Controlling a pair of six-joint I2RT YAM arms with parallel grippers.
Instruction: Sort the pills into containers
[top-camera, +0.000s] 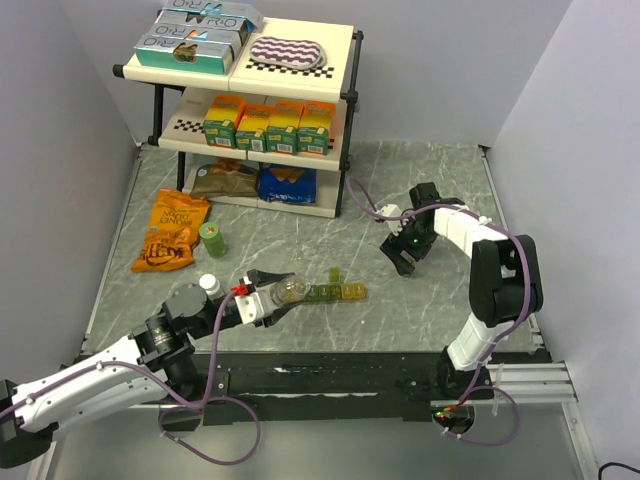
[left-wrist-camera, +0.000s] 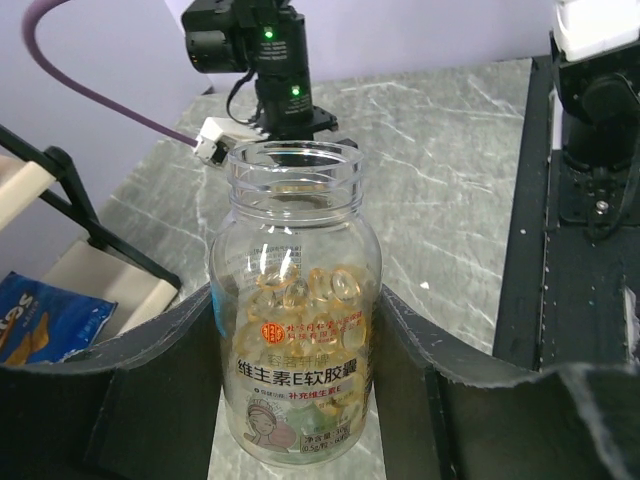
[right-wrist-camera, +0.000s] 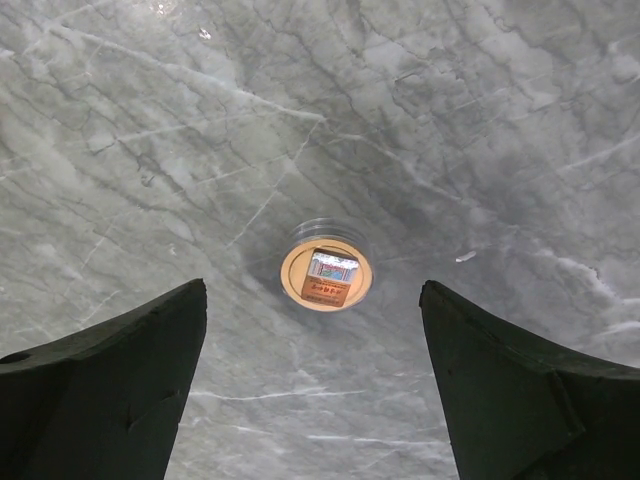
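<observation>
We see a grey marbled counter (top-camera: 420, 320). Well above it, the left end effector (top-camera: 283, 294) is clamped around an uncapped clear bottle (left-wrist-camera: 295, 340) of golden softgels. The bottle's mouth is at the dark-green end of the containers (top-camera: 340, 292), a green-to-yellow strip lying near the counter's middle. The right end effector (top-camera: 404, 266) hangs wide open and empty above a small round cap (right-wrist-camera: 325, 278).

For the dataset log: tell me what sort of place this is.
Likely a robot lab's mock shop corner: a grey marble-pattern tabletop boxed in by plain pale walls, with a small cream tiered shelf of colourful snack cartons.
</observation>
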